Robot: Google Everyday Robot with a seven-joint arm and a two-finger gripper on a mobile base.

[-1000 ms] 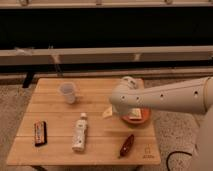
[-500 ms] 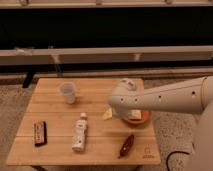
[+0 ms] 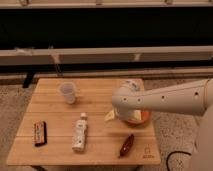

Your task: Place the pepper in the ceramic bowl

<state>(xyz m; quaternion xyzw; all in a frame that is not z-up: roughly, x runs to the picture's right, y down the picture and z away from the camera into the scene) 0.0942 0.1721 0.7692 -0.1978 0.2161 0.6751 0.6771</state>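
The pepper, small, slim and dark red, lies on the wooden table near its front right edge. The orange ceramic bowl sits at the table's right side, mostly hidden behind my arm. My gripper hangs at the end of the white arm that reaches in from the right. It is low over the left part of the bowl, and behind and to the left of the pepper. Nothing shows in it.
A translucent plastic cup stands at the back left. A white bottle lies in the front middle. A dark red-edged bar lies at the front left. A low ledge and a dark wall run behind the table.
The arm has barely moved, and the gripper is still low over the left part of the bowl. The objects on the table have not moved.
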